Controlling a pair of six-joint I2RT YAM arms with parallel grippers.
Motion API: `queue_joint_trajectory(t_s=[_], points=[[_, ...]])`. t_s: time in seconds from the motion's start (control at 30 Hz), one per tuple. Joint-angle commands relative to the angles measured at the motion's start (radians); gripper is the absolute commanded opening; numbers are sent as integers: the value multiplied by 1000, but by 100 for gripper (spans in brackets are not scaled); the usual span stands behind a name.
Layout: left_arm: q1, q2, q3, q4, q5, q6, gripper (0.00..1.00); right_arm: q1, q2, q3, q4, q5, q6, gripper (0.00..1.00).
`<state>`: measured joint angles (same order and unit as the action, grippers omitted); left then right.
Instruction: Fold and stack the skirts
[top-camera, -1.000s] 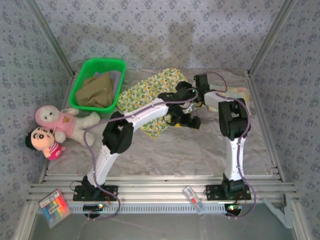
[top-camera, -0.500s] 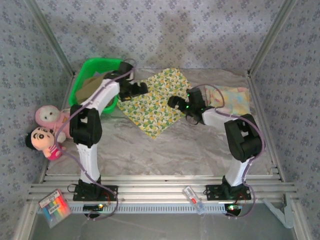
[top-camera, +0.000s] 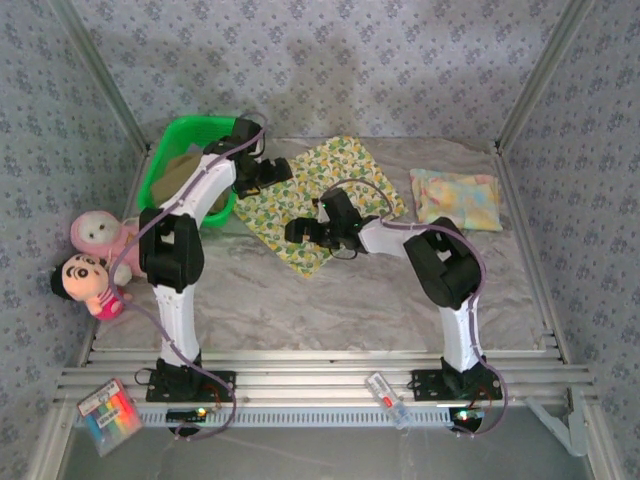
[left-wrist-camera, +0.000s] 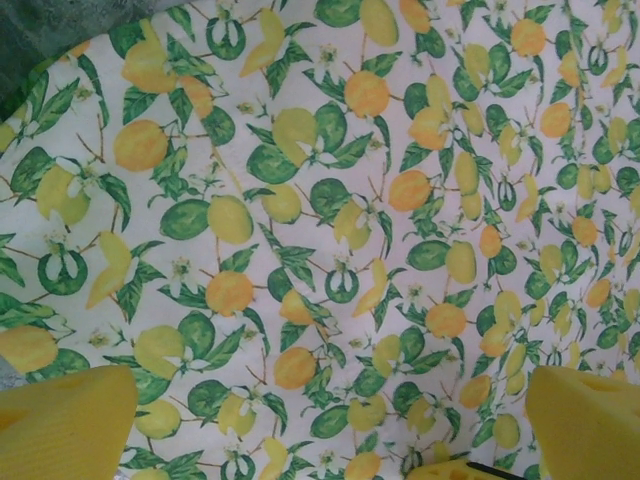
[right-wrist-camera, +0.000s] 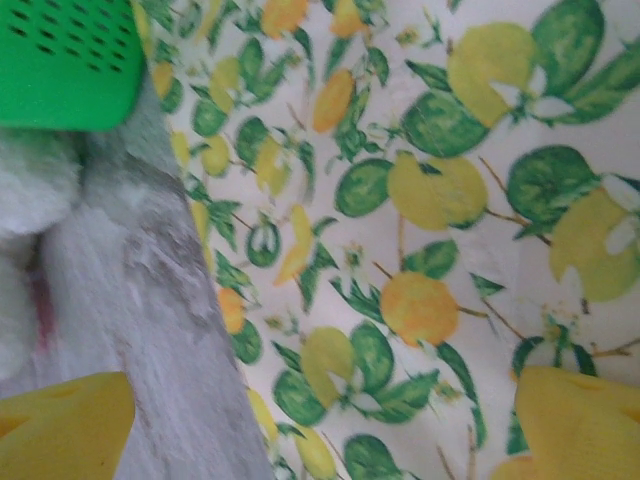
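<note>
Yellow-green skirt (left-wrist-camera: 330, 230) flat beneath left fingers (left-wrist-camera: 65, 425), its edge between right fingers (right-wrist-camera: 580, 420)

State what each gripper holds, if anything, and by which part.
Nothing is held. The left gripper and right gripper hover open over the floral skirt, fingers apart and the cloth lying flat between them.
</note>
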<state>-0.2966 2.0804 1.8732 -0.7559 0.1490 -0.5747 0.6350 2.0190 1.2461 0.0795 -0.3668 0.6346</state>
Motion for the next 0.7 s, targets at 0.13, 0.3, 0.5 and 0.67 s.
queue_joint_trajectory(t_s=[0.13,0.3,0.5,0.67], points=[[-4,21,-23,-5,48,-14,100,-158,-96,-177,-394,-40,-196,100],[-45,82,-51,18,106,-38,100,-274,-172,-185,-368,-71,-236,100],[-108,104,-172,52,82,-101,100,-232,-316,-275,-276,33,-255,100],[-112,5,-426,172,117,-174,100,-211,-501,-461,-156,120,-284,100]])
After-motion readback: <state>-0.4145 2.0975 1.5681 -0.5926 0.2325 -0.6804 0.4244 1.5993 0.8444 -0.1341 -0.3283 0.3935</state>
